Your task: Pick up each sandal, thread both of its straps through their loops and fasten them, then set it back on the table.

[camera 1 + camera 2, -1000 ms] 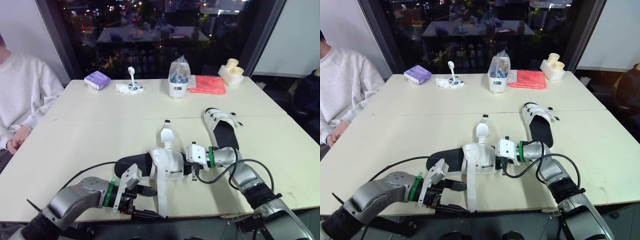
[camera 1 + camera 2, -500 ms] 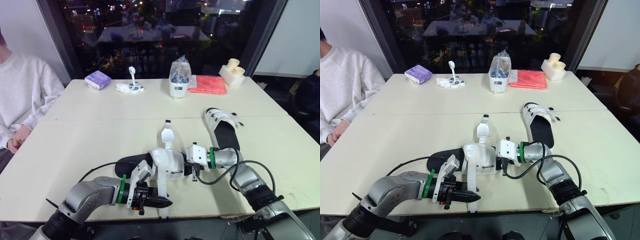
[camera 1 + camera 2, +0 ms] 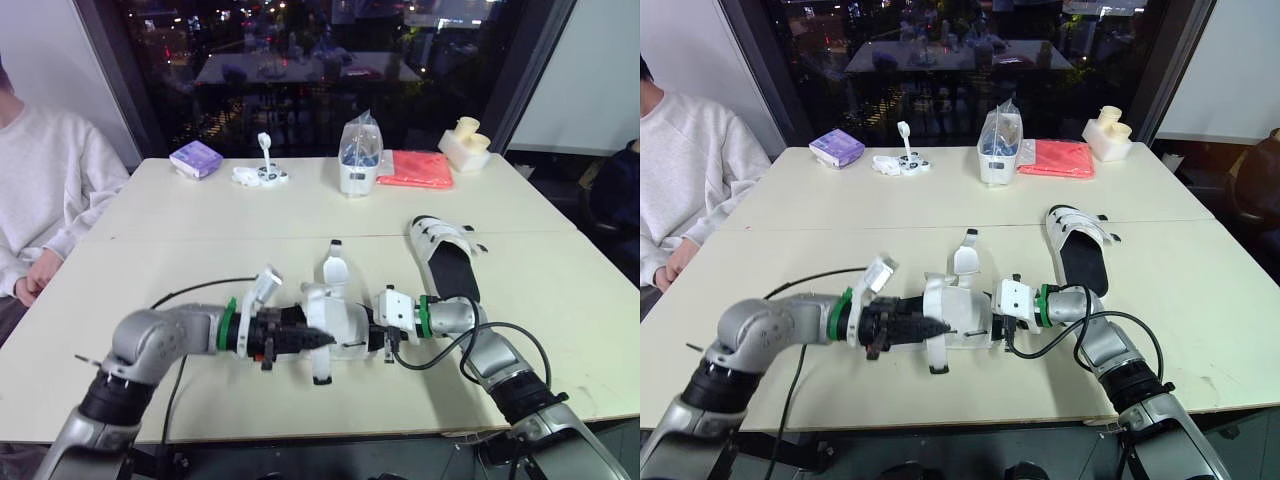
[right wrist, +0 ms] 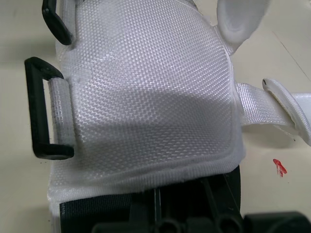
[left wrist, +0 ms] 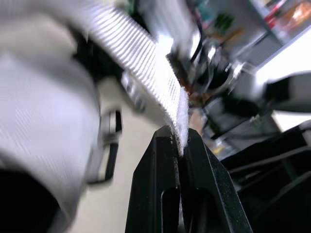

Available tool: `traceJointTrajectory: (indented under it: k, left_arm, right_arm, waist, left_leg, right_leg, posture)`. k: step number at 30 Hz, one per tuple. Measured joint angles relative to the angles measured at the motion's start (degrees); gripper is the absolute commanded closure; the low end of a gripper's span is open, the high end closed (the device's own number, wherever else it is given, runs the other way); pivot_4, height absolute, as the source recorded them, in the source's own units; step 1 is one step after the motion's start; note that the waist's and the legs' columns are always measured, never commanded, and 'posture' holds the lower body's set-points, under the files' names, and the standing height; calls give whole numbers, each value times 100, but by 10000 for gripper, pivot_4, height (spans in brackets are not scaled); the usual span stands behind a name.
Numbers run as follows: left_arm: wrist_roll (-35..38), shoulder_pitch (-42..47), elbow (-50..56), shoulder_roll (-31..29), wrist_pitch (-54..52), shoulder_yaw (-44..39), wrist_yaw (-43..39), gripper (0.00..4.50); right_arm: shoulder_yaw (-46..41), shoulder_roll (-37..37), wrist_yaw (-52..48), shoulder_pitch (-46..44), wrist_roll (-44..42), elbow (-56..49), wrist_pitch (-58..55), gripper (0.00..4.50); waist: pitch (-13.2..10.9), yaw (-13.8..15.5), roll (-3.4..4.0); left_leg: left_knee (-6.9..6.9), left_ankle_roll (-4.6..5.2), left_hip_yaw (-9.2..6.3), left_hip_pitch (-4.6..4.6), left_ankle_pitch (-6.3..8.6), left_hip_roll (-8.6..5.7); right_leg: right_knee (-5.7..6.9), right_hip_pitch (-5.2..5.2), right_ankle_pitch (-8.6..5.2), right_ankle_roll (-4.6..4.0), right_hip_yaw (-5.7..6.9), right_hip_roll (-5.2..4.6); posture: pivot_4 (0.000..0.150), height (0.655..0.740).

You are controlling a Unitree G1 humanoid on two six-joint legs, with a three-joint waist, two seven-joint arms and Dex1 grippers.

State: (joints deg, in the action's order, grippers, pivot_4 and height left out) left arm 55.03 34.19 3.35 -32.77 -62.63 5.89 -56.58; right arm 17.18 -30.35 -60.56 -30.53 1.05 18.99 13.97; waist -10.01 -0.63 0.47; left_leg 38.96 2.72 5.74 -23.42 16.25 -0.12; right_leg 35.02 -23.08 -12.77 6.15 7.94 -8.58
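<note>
Left gripper (image 3: pixel 322 340) swung up, strap (image 5: pixel 150 73) pinched

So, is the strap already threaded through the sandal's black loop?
Not threaded: the black loop stands empty, and the left gripper pinches the loose strap.

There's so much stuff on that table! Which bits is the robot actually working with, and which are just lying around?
In the job: near sandal; its strap, pinched in the left tool; far sandal.

Lying about: purple packet; white gadget; clear bag; red cloth; cream blocks.
</note>
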Motion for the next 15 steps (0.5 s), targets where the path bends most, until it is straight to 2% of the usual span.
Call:
traceJointTrajectory:
  k: [7, 15]
  left_arm:
    - [-538, 898, -1754, 720, 110, 1, 35, 44097]
    - [-1006, 950, -2158, 743, 227, 36, -473, 44097]
  right_arm:
    - [54, 28, 41, -47, 22, 30, 29, 45000]
    - [53, 24, 67, -43, 39, 29, 36, 45000]
  waist:
    - [-2, -23, -11]
    - [-4, -19, -13]
  left_leg:
    - [0, -2, 3, 2, -5, -3]
    - [1, -21, 2, 2, -1, -2]
  right_leg:
    - [3, 2, 0, 2, 0, 2]
    - [5, 1, -2, 5, -1, -3]
  posture:
    - [1500, 7400]
    - [1500, 7400]
